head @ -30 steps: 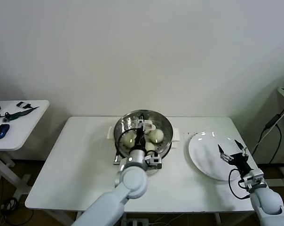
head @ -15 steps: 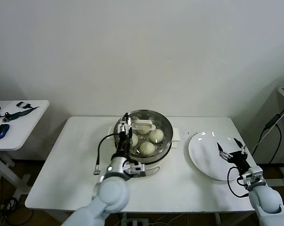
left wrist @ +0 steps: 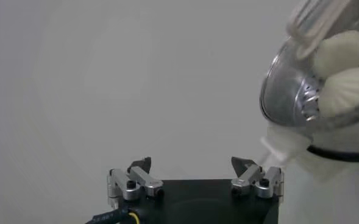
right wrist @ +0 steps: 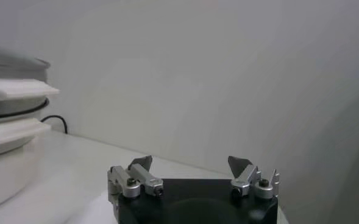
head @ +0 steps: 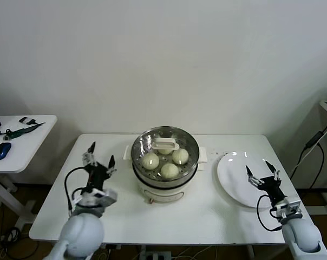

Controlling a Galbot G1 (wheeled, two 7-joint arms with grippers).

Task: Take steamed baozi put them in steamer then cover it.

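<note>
We are looking at the steamer (head: 164, 162), which is sitting at the middle of the bench (head: 217, 214) with the cover (head: 164, 154) already resting on it, its white bar handle across the centre. Through the glass the steamed baozi (head: 169, 170) are showing on the perforated tray; three are plain to us and a fourth is partly hidden under the handle. So we are judging the task as good as done: buns in, cover on, nothing left but clearing the arms.

Our left end effector (head: 99, 157) is hovering above the bench to the steamer's left, well apart from it, fingers spread wide and holding nothing. In the left wrist view the same end effector (left wrist: 194, 170) is showing empty, with the covered pot off to one side. Our right end effector (head: 261, 173) is also standing wide open and empty, over the near part of the bare white plate (head: 234, 168).

Open bench is lying on both sides of the steamer. The plate is sitting close to the bench's right edge, and the side table (head: 23, 143) is standing beyond the left edge.
</note>
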